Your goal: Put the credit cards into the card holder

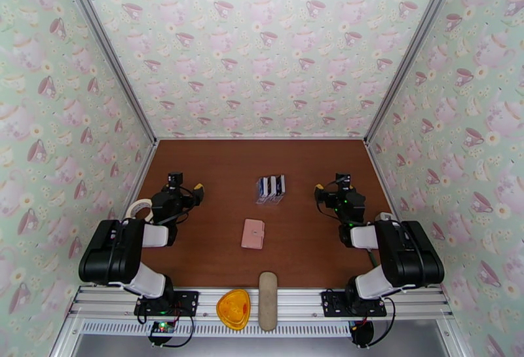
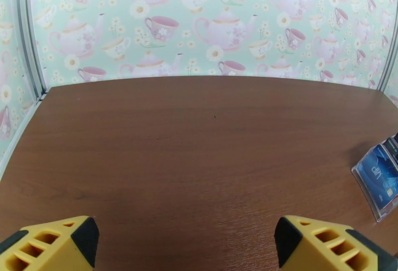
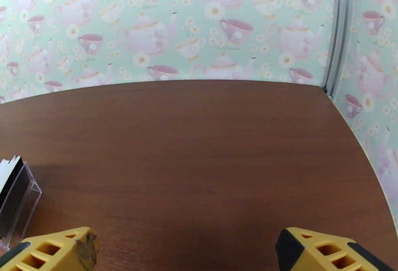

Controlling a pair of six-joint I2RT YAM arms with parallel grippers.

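Note:
The credit cards (image 1: 271, 185) stand as dark and light stripes in a clear rack at the table's middle. In the left wrist view a bluish card (image 2: 382, 171) shows at the right edge; in the right wrist view dark cards (image 3: 9, 177) sit at the left edge. The pale pink card holder (image 1: 253, 234) lies shut and flat, nearer than the cards. My left gripper (image 1: 175, 181) hovers left of the cards, open, its yellow fingertips (image 2: 54, 247) wide apart with nothing between. My right gripper (image 1: 342, 181) is to the cards' right, also open, its fingertips (image 3: 328, 252) apart.
The clear plastic rack (image 3: 22, 202) holds the cards upright. A long beige oval case (image 1: 267, 300) and an orange-yellow object (image 1: 234, 308) rest on the front rail. A roll of tape (image 1: 138, 208) lies by the left arm. Patterned walls enclose the brown table (image 1: 262, 155).

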